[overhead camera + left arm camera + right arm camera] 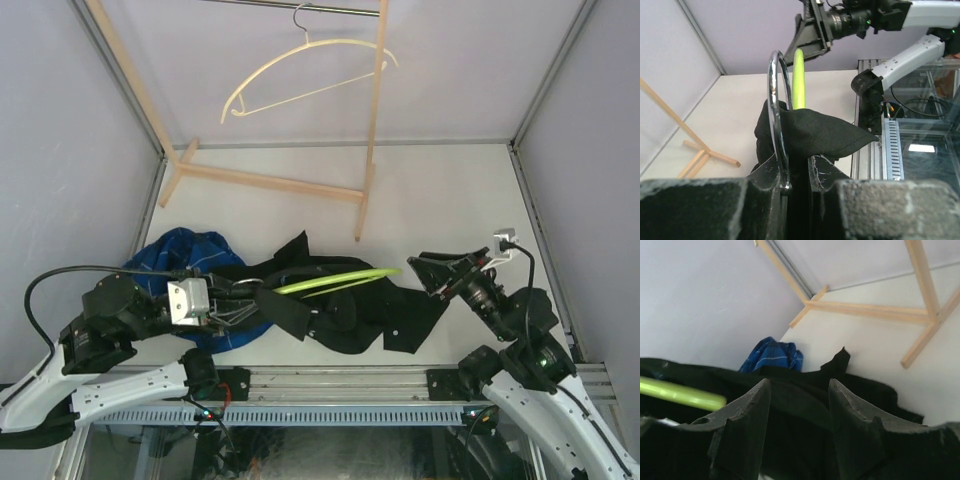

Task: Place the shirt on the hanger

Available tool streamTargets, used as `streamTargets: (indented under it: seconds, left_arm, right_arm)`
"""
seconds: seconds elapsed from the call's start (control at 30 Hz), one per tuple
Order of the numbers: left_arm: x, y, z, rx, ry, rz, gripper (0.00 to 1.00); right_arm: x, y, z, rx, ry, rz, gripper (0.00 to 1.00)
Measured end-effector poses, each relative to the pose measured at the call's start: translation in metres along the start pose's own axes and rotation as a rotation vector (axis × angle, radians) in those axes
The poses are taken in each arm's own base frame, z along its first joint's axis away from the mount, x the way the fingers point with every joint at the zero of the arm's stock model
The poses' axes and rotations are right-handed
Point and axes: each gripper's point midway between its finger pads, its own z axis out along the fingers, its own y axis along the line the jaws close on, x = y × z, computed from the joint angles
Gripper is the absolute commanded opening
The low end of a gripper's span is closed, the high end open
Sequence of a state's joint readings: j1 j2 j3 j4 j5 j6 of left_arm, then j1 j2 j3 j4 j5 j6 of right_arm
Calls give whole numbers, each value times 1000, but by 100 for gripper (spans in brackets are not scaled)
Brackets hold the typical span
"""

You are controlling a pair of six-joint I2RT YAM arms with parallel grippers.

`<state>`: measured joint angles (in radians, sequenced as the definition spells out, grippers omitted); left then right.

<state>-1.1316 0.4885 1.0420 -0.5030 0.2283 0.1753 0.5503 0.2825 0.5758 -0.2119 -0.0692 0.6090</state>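
Where the overhead view takes in the white counter (450, 190), the plain black long-sleeved shirt (340, 318) lies crumpled on it. The thin lime-green plastic hanger (340, 278) shows across the shirt, with the left gripper (232, 310) at the hanger's hook end, the right gripper (425, 275) just past its other end, and a blue plaid shirt (175, 255) bunched behind the hook end. From the left wrist, the left gripper pinches the black cloth draped over the hanger's neck. From the right wrist, the right gripper's fingers (742, 425) stand spread above the black shirt beside the hanger's green bar, with nothing between them.
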Motion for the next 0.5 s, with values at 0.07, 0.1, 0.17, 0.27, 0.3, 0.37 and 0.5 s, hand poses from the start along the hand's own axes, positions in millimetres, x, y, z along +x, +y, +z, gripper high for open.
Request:
streamTargets:
  seconds: [0.07, 0.1, 0.17, 0.27, 0.3, 0.37, 0.5]
  left_arm:
    - [1, 4, 1, -25, 0, -9, 0]
    - [1, 6, 1, -38, 1, -11, 0]
    - [1, 11, 1, -64, 1, -17, 0]
    - [1, 19, 1, -113, -1, -24, 0]
    - [1, 22, 1, -130, -3, -25, 0]
    - [0, 27, 1, -159, -5, -29, 0]
    - [-3, 35, 0, -204, -21, -27, 0]
  right_arm:
    - [9, 2, -6, -15, 17, 56, 50]
    - [14, 4, -9, -23, 27, 89, 51]
    - [23, 7, -13, -43, 47, 145, 52]
    - [38, 17, -18, -89, 88, 231, 54]
    - [43, 21, -19, -106, 102, 252, 54]
    - [56, 28, -19, -135, 139, 295, 56]
    - [89, 40, -14, -170, 210, 345, 59]
